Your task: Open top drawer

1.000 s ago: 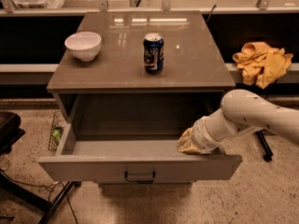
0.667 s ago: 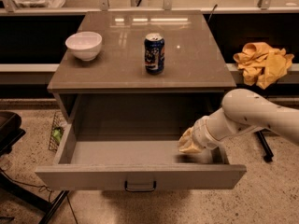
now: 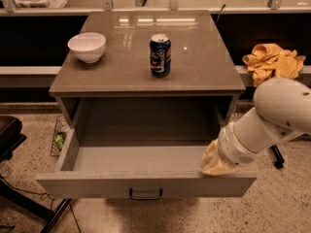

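as the one camera view looks down on it, the top drawer [image 3: 146, 184] stands far out of the cabinet [image 3: 204, 67]. its grey front panel is near the bottom of the view and its bare floor lies open to you, with nothing inside that you can see. the gripper [image 3: 215, 162] is above the right end of the front panel's upper edge. its cream-coloured tip is moving, lifted clear above the lip, and the white arm [image 3: 272, 115] comes in from the right. whether it is spread or closed, you cannot tell, because the wrist covers it.

judge the drawer as a stiff box, wide, deep and probably fairly heavy, likely running on slides. it should travel straight without flexing, though a pull from one corner may rack it a little. the smooth flat front offers no purchase. the proper hold is the small dark bar handle [image 3: 146, 194], centred low on the front. the upper edge is your second choice, best taken near the middle.

on the cabinet top a white bowl [image 3: 87, 46] and a drink can [image 3: 160, 55] stand well apart. a jolt at the end of travel could shake them, so treat the can as tippy. a yellow cloth [image 3: 272, 62] lies on the ledge beyond the arm, away from the drawer.
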`<state>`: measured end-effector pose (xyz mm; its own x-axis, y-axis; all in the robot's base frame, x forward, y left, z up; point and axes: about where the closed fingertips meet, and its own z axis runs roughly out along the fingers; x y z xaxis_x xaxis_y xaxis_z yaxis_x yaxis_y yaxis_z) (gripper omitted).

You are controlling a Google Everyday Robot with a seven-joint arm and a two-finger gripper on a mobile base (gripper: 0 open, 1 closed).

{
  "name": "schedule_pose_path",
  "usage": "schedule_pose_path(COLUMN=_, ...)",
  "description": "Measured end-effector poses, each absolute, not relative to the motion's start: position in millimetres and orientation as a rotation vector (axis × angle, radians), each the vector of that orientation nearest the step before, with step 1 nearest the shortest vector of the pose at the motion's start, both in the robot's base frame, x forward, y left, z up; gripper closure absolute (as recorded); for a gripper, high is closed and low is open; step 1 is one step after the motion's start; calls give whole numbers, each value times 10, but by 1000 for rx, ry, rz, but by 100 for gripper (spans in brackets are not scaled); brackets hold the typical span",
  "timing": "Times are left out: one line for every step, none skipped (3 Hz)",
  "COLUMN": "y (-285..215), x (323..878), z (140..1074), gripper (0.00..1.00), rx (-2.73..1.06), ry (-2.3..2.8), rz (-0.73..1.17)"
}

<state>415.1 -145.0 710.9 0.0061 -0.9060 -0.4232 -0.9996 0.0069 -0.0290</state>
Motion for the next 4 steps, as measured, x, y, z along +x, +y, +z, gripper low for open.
schedule_pose_path(y=-1459, x=3889, z=7267, gripper=82, rx=-2035, ry=1972, rz=453)
schedule_pose_path(y=-1452, x=3889, z=7270, gripper=52, rx=-2034, ry=1968, rz=452)
schedule_pose_path(y=-1445, x=3896, z=7274, gripper=29, rx=-2025, ry=1957, rz=452)
schedule_pose_path(y=-1445, x=4165, z=7378, gripper=5, rx=-2015, ry=1897, rz=395)
